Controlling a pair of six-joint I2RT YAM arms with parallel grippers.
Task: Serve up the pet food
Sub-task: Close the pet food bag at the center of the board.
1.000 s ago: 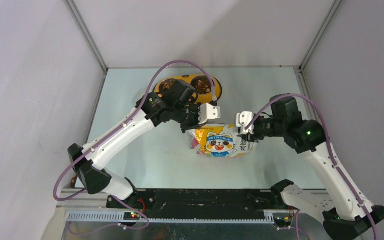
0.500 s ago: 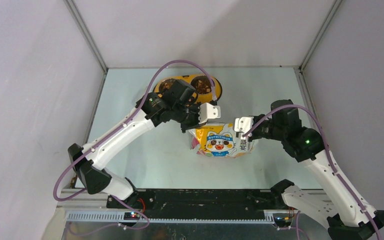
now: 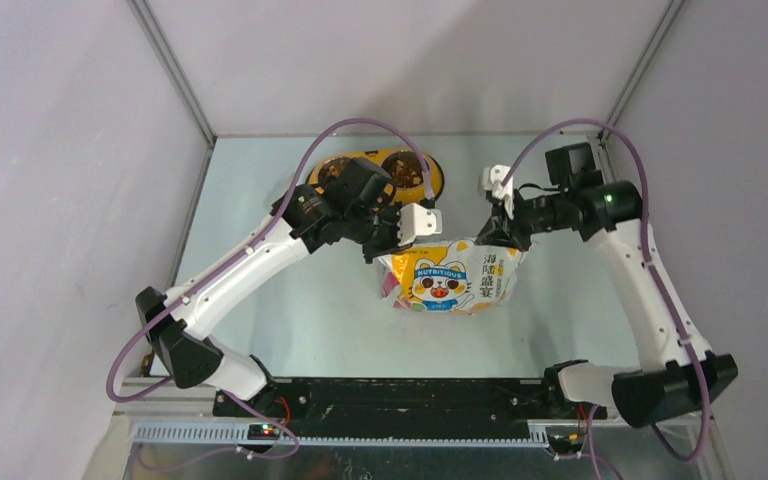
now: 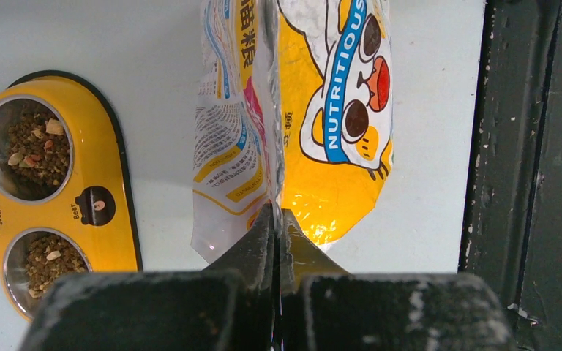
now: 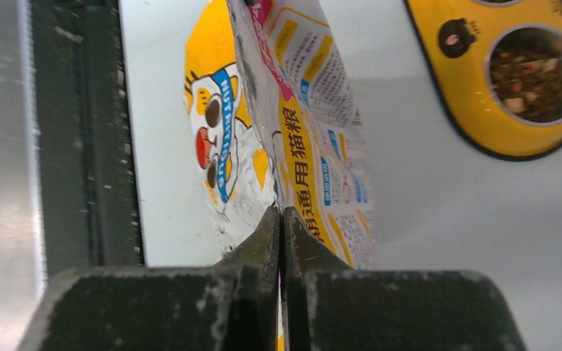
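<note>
Both arms have the bag (image 3: 450,282) pinched by its top edge. The left gripper (image 4: 276,219) is clamped shut on one corner and the right gripper (image 5: 282,218) is clamped on the other. The bag's mid-table (image 3: 280,300), cat face toward the arm bases. Kibble (image 4: 36,150) sits in both cups of the yellow bowl (image 4: 110,168), near the bag on the far side.

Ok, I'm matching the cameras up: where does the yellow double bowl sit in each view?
Top external: yellow double bowl at far centre, partly hidden.
Left wrist: bowl at left edge.
Right wrist: bowl in top right corner.
Shared landmark: the cat-food bag.
</note>
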